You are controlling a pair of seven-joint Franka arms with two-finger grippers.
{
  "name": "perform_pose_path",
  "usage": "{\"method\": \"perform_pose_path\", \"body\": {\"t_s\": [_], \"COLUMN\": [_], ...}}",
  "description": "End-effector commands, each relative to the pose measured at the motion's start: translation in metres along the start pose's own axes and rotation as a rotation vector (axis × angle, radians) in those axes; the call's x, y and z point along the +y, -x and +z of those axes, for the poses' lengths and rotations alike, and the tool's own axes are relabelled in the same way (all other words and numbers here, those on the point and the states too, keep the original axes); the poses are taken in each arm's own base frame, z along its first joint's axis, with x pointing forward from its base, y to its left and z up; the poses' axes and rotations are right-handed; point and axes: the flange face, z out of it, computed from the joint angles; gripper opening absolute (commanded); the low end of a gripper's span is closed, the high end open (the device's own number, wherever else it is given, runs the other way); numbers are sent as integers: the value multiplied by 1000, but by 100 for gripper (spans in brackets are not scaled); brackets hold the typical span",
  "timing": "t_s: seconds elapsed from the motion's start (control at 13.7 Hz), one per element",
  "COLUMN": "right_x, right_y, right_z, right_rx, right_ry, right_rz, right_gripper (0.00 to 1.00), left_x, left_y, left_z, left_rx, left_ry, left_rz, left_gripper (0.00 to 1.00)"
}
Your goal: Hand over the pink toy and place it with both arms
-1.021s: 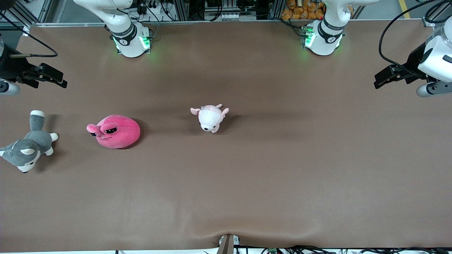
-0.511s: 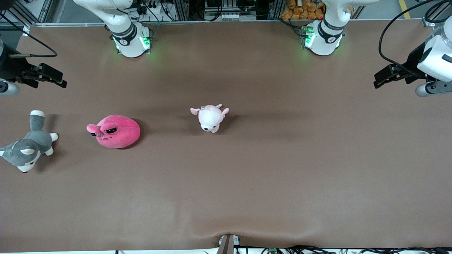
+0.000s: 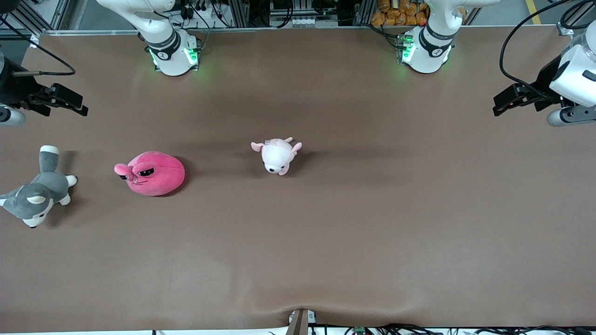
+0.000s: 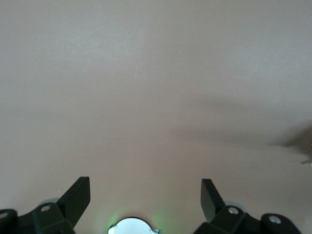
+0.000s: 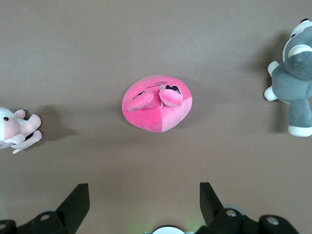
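Pink toy [image 3: 151,173] lay on the table [image 3: 372,209] toward the right arm's edge, between two other plush toys. We kept both grippers, left [image 4: 145,196] and right [image 5: 144,200], spread and holding nothing, over opposite ends.

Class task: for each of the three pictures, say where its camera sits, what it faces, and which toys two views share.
Front view: high across the table, facing both arm bases; left gripper and right gripper open at the ends.
Left wrist view: on the left arm, facing bare table; its fingers show.
Right wrist view: on the right arm, facing the toys.
Shared: pink toy, white toy, gray toy.
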Motion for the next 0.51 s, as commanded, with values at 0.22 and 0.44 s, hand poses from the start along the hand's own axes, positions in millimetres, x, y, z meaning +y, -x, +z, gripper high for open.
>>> {"method": "perform_pose_path", "body": {"t_s": [0.22,0.44], "right_x": [-1,-3], "right_y": [6,5], "right_z": [-6,-5], "right_rx": [-3,-3], "right_ry": [-1,-1], "right_rz": [-3,-4], "right_gripper": [100,100], "left_x": [-8,-10], "left_y": [-1,-1], "left_z": [-9,-9], "left_rx": [12,9], "left_ry": [7,7], "left_rz": [25,38], "left_gripper": [100,100]}}
